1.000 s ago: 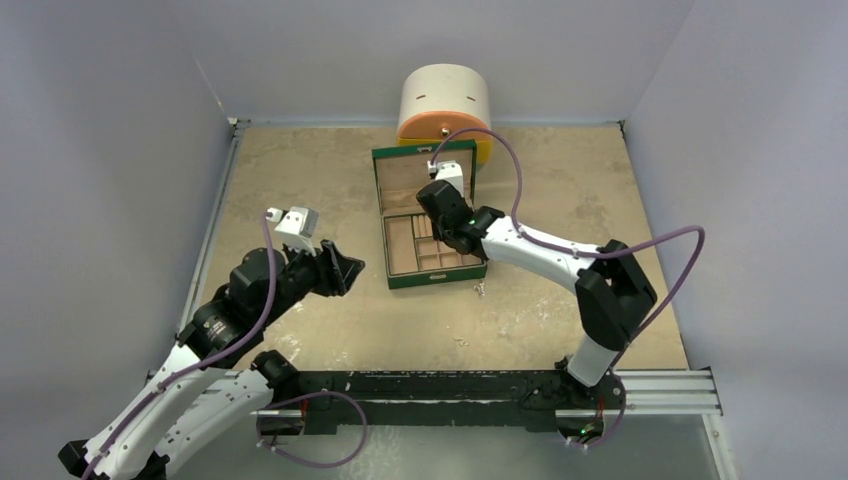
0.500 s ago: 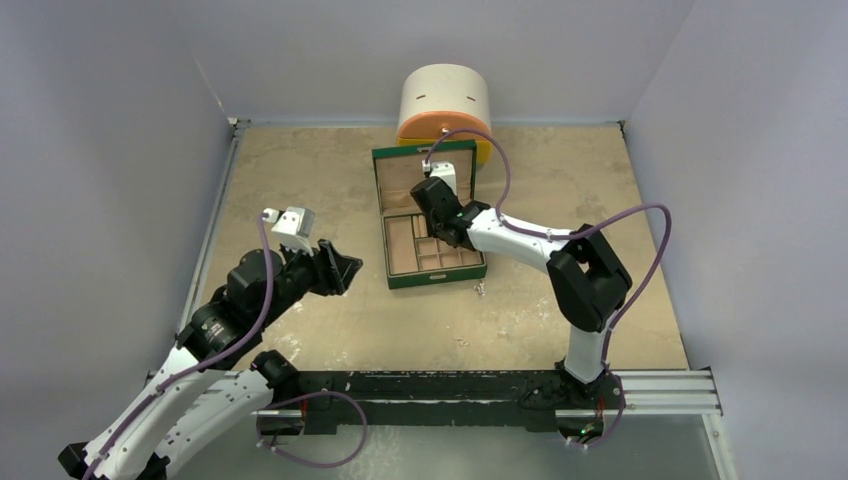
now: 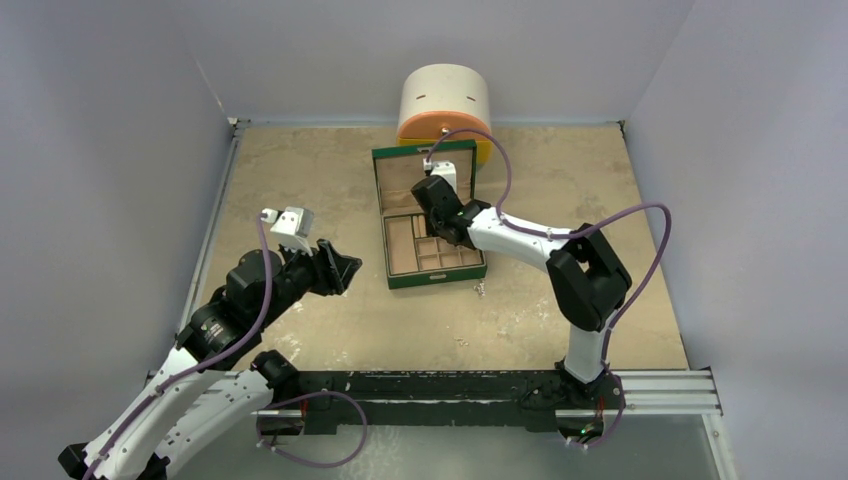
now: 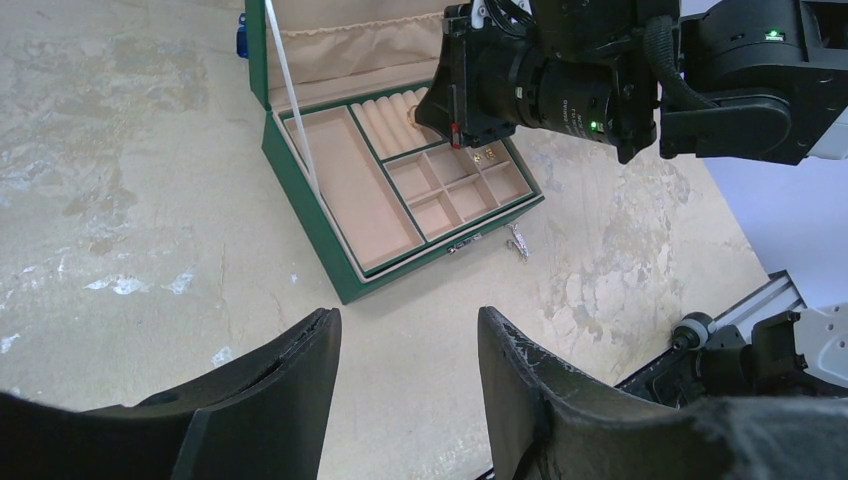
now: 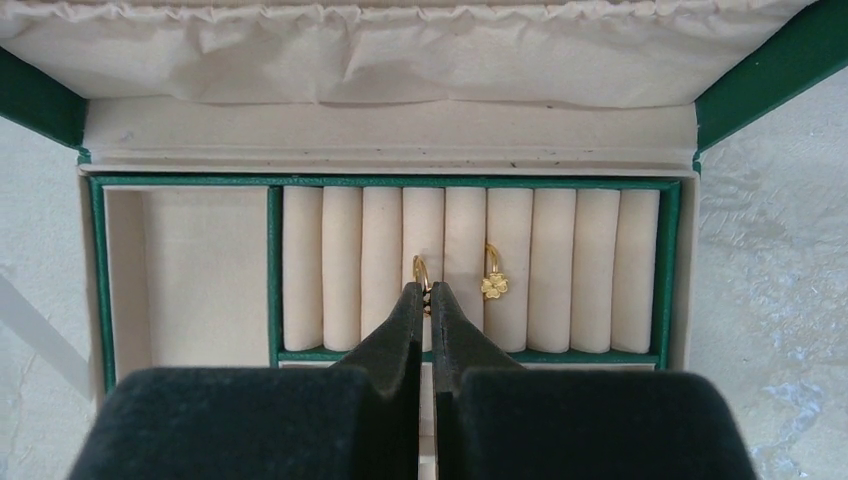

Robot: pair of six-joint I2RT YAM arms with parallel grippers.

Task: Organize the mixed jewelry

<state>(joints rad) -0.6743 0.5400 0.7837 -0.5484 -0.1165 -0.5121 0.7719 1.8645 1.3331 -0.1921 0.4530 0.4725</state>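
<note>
Right claw, tips pressed together, holds the upright gold ring dead ahead over the ring rolls.

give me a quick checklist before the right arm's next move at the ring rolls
1. Grip: the right pincer is shut, tips at the gold ring: ok.
2. Hold: gold ring gripped: ok.
3. Seating: gold ring down between the ring rolls: not yet, it is still held over a roll.
4. Neighbour: the clover ring sits one slot over, apart from the tips: ok.
5. Other arm: the left pincer is open, empty, away from the green box: ok.
6. Everything boxed: not ok, a silvery piece lies on the table by the box front.
</note>
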